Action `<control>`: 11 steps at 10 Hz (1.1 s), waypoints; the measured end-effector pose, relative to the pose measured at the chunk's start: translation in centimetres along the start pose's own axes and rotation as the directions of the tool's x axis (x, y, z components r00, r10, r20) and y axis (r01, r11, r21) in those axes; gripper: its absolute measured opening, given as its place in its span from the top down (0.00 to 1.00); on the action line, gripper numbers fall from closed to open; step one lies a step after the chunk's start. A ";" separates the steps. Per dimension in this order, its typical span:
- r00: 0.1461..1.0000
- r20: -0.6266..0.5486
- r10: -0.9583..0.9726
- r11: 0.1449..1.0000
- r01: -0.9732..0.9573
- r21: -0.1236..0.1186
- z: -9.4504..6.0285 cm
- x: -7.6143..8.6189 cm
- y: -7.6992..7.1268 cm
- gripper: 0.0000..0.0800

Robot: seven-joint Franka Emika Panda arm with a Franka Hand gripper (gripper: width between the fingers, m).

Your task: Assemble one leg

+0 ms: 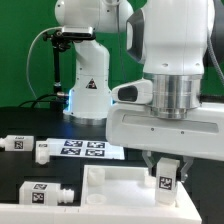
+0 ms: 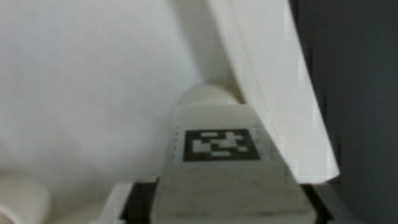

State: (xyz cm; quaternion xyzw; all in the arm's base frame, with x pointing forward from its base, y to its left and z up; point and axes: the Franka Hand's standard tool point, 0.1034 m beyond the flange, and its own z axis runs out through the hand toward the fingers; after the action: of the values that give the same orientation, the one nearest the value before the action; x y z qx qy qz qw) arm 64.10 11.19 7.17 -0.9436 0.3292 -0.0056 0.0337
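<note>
My gripper (image 1: 167, 172) is shut on a leg (image 1: 166, 182), a small white post with a black-and-white tag, held upright over the white panel (image 1: 120, 190) near its right rim in the exterior view. In the wrist view the leg (image 2: 222, 150) fills the space between my fingers, its far end resting at the panel's (image 2: 89, 90) inside corner by the raised rim (image 2: 276, 80). Other legs lie on the table: one (image 1: 45, 192) in front at the exterior view's left, two more (image 1: 20, 143) (image 1: 50, 149) further back.
The marker board (image 1: 88, 150) lies on the black table behind the panel. The arm's white base (image 1: 88, 85) stands at the back. A green wall closes the far side.
</note>
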 end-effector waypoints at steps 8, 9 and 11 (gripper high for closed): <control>0.998 -0.004 -0.056 0.998 0.056 0.024 -0.4 -0.2 0.0 0.24; 0.967 -0.006 -0.253 0.967 0.253 0.013 -0.7 -0.2 -0.2 0.20; 0.921 0.002 -0.390 0.921 0.390 0.007 -0.7 -0.3 -0.2 0.19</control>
State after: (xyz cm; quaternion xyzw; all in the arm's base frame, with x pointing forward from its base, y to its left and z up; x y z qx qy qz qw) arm 63.91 11.49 7.86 -0.9902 0.1349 -0.0116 0.0354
